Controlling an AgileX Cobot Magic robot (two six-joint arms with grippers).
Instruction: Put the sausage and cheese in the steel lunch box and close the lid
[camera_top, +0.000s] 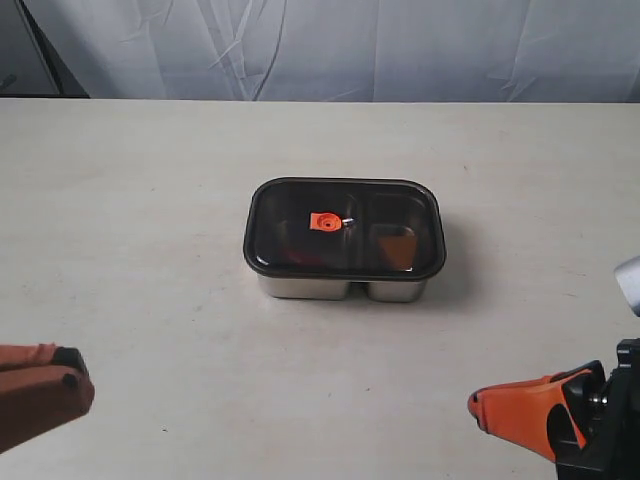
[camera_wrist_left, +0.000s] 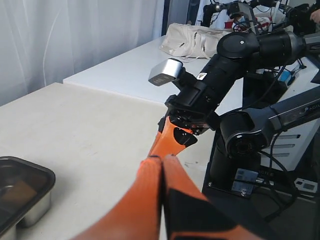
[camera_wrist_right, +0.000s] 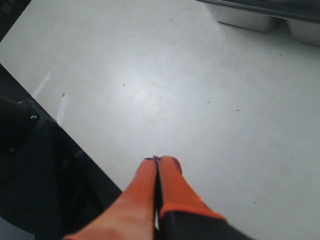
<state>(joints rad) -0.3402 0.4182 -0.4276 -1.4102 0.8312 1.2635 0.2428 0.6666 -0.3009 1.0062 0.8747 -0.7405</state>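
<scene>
The steel lunch box (camera_top: 340, 289) stands mid-table with the dark translucent lid (camera_top: 300, 205) resting on top, its orange valve (camera_top: 324, 222) at the centre. Through the lid a reddish shape shows in the left compartment, the sausage (camera_top: 300, 255), and an orange-brown patch in the right one, the cheese (camera_top: 398, 245). My left gripper (camera_top: 72, 377) sits shut and empty at the front left, far from the box. My right gripper (camera_top: 474, 404) rests shut and empty at the front right. A corner of the box (camera_wrist_left: 25, 197) appears in the left wrist view, its base (camera_wrist_right: 260, 20) in the right wrist view.
A white curtain (camera_top: 320, 45) hangs behind the table's far edge. In the left wrist view the right arm (camera_wrist_left: 235, 65) stands past my shut fingertips (camera_wrist_left: 161, 159), beside another table holding a cloth bundle (camera_wrist_left: 192, 37). The table's near edge (camera_wrist_right: 75, 145) lies close to the right fingertips (camera_wrist_right: 159, 161).
</scene>
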